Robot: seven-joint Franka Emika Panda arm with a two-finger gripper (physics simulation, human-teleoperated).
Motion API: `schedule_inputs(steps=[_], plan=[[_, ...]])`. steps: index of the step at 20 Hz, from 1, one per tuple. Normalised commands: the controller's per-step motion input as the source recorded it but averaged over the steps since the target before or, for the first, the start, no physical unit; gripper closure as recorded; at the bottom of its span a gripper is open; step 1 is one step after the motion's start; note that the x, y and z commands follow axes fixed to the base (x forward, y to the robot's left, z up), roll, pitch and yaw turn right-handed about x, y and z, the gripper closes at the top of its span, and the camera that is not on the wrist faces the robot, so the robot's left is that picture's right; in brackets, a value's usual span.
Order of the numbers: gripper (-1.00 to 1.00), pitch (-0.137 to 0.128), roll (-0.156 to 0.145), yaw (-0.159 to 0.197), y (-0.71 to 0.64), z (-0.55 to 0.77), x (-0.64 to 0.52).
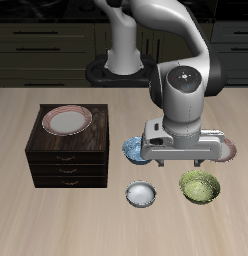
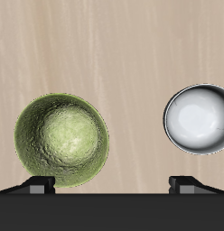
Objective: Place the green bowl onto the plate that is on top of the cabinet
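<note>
Gripper (image 1: 179, 158) hangs above the tabletop (image 1: 116, 225) with its fingers spread wide and nothing between them. Below it and off to one side, the green bowl (image 2: 62, 140) sits upright, mouth up, round with no long axis; no writing shows. Well apart, the plate (image 1: 68, 120) lies atop the cabinet (image 1: 66, 160).

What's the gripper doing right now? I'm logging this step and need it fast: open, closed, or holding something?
Gripper: open and empty, fingers spread wide above the table; the green bowl lies untouched beneath it.
</note>
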Motion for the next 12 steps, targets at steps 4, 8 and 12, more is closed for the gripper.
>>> schedule_inputs(steps=[4,8,12], plan=[[-1.0,0.019,-0.007,0.014,0.1,-0.23,0.05],[-1.0,0.034,0.007,0.013,0.14,-0.29,0.02],[-1.0,0.02,-0.002,-0.014,0.03,-0.17,0.02]])
